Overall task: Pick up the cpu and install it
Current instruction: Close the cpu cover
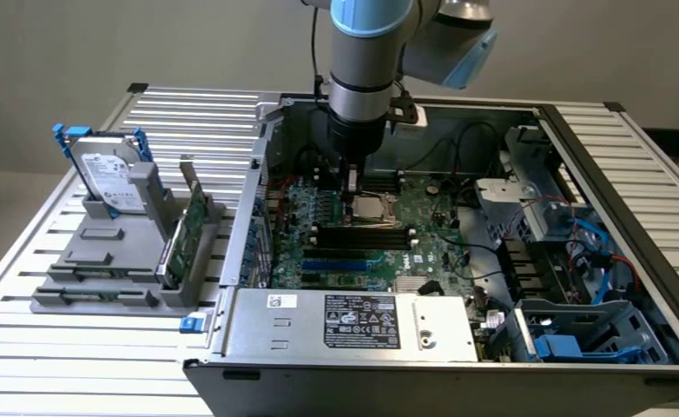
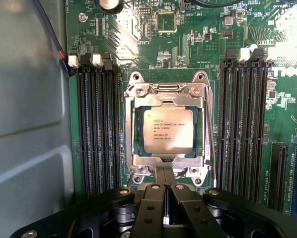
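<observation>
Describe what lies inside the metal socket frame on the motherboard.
The cpu lies flat inside the socket frame, its printed silver lid facing up. Whatever lies beneath it is covered by the chip and cannot be seen.

The cpu (image 2: 167,131) is silvery-grey, the motherboard (image 2: 188,54) green, the gripper (image 2: 164,174) black.

The silver-grey tubular arm (image 1: 363,78) carries pale blue joint caps (image 1: 369,13) and a thin black cable (image 1: 313,43). Its black metal gripper (image 2: 164,173) has flat fingers (image 2: 151,208) dotted with round screws.
</observation>
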